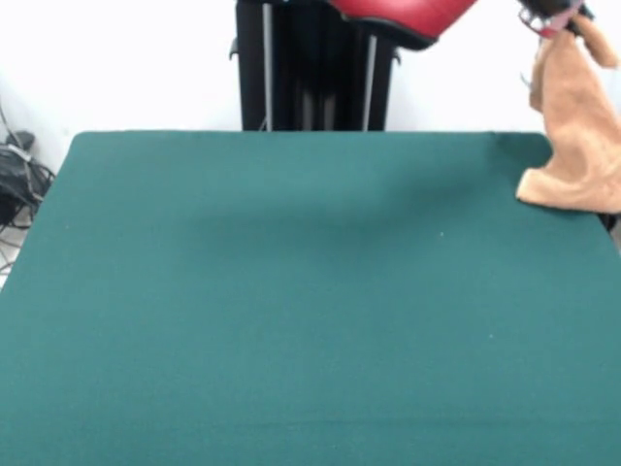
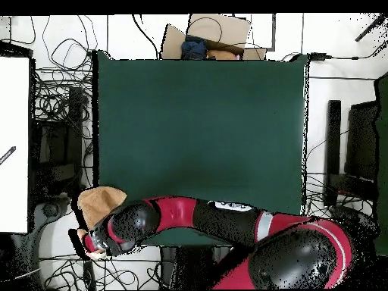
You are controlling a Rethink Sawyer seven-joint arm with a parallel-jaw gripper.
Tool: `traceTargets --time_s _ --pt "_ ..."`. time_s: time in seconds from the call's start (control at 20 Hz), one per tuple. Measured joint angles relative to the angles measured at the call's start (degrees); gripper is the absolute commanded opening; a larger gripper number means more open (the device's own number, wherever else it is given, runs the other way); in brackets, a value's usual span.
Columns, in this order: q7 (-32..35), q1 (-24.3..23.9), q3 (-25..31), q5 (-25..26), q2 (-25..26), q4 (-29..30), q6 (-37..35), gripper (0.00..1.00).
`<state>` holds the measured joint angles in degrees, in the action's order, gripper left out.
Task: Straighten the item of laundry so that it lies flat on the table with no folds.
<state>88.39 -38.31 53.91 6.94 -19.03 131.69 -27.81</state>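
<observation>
The orange-tan towel hangs bunched from my gripper at the top right of the front view. Its lower end rests on the green table at the far right corner. The gripper is shut on the towel's upper end. In the overhead view the towel shows as a tan bunch at the table's lower left corner, partly off the edge. The red arm reaches along the table's bottom edge to the gripper there. No tag or stripes show.
The black pedestal stands behind the table's far edge. Cables lie on the floor at the left. In the overhead view a cardboard box sits beyond the table's top edge and a white panel stands at the left.
</observation>
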Motion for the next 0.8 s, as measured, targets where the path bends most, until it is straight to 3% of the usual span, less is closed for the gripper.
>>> traceTargets --time_s 0.2,0.8 --pt "0.00 0.08 -1.10 0.02 1.47 -4.44 -6.39 0.00" --pt "0.00 2.29 -1.83 0.06 2.12 -11.82 -8.49 0.00"
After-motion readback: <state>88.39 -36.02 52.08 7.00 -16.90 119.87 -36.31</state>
